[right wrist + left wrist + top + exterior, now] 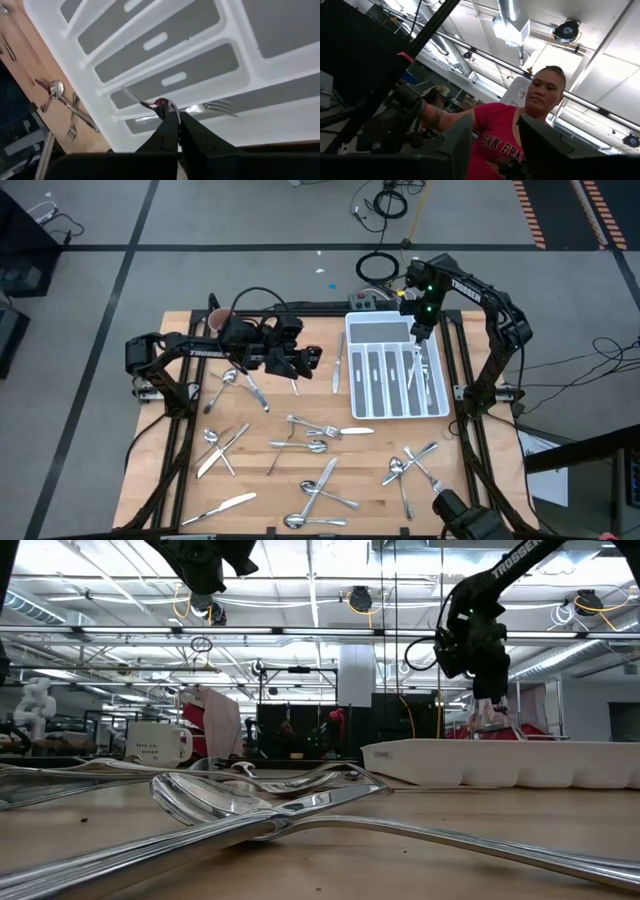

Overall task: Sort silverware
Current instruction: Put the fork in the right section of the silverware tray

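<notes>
Silverware point(318, 446) litters the table; only the right wrist view shows the closed right gripper point(178, 119) holding a utensil over the tray point(280, 30).

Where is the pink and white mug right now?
The mug stands at the table's far left corner in the high view, just behind the left arm, apart from the white cutlery tray on the right.

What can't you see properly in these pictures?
- High view: whether the right gripper holds anything; too small, and the arm covers it over the tray.
- Left wrist view: the table; this camera faces a person.
- Low view: inside the tray, hidden by its wall.
</notes>
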### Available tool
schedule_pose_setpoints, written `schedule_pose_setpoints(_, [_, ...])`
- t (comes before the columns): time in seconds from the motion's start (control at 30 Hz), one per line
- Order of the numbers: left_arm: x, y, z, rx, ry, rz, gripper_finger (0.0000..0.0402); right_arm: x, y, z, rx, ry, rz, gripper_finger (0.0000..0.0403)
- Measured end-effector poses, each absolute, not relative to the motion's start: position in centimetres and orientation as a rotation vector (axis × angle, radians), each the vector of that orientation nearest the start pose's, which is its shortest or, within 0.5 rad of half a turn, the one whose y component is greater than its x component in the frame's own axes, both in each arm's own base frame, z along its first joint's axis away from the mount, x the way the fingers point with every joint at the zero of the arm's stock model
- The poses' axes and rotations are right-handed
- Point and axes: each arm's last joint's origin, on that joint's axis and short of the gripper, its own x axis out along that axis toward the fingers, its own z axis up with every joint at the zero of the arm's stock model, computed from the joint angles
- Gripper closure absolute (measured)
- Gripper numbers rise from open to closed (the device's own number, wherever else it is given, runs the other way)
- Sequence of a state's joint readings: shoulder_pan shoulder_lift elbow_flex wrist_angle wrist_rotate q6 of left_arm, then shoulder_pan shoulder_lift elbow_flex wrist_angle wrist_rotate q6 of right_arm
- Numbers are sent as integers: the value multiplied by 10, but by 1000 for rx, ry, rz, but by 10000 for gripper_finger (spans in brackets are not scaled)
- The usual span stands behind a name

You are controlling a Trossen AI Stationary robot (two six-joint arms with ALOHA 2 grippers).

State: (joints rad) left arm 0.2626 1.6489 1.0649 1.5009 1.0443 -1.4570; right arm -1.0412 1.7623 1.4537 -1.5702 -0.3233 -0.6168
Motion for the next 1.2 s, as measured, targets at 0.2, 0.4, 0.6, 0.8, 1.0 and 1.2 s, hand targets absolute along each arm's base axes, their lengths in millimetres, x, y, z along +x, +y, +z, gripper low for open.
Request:
schedule_pose_setpoints(0.2, [323,61,347,-754,-75,-1050,235,148,-235,267,713,1463,-62,403])
schedule_pose_setpoints(0.4, [323,61,347,-753,-75,-1049,235,137,-221,284,652,1463,-140,403])
schedule_pose_setpoints(0.6, [323,61,347,-750,-77,-1049,235,129,-209,283,661,1470,-144,403])
schedule_pose_setpoints(0.8, [323,61,347,-750,-77,-1049,235,119,-191,260,715,1531,-91,403])
schedule_pose_setpoints(1.0, [323,61,347,-748,-78,-1049,235,109,-179,242,697,1658,-73,403])
schedule_pose_setpoints(1.2, [325,62,345,-723,-84,-1031,235,109,-182,238,656,1691,-34,403])
